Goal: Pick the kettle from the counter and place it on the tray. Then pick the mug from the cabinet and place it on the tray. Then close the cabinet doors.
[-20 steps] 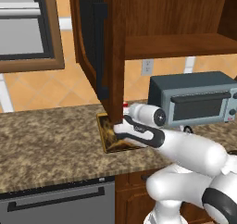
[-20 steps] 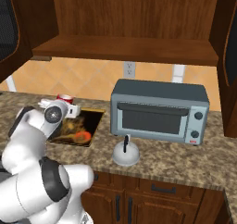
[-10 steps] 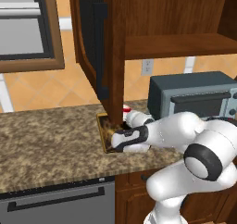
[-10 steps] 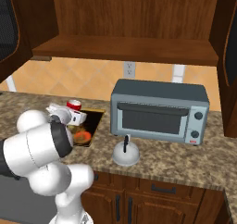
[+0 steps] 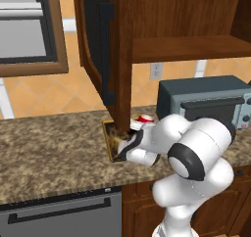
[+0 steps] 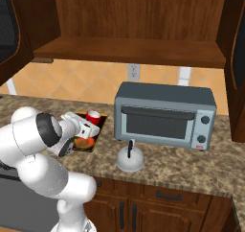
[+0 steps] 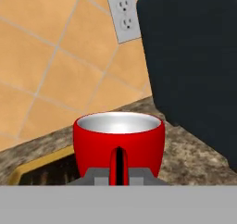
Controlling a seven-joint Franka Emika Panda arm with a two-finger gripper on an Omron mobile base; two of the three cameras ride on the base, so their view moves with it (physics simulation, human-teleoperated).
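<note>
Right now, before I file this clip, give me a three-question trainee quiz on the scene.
1. True or false: the kettle stands on the tray.
2. What does the claw grip? A the mug; B the kettle; C a door handle.
3. Fill in: the cabinet doors stand ___.

Key: 1 false, it sits on the counter in front of the toaster oven; 2 A, by its handle; 3 open.
</note>
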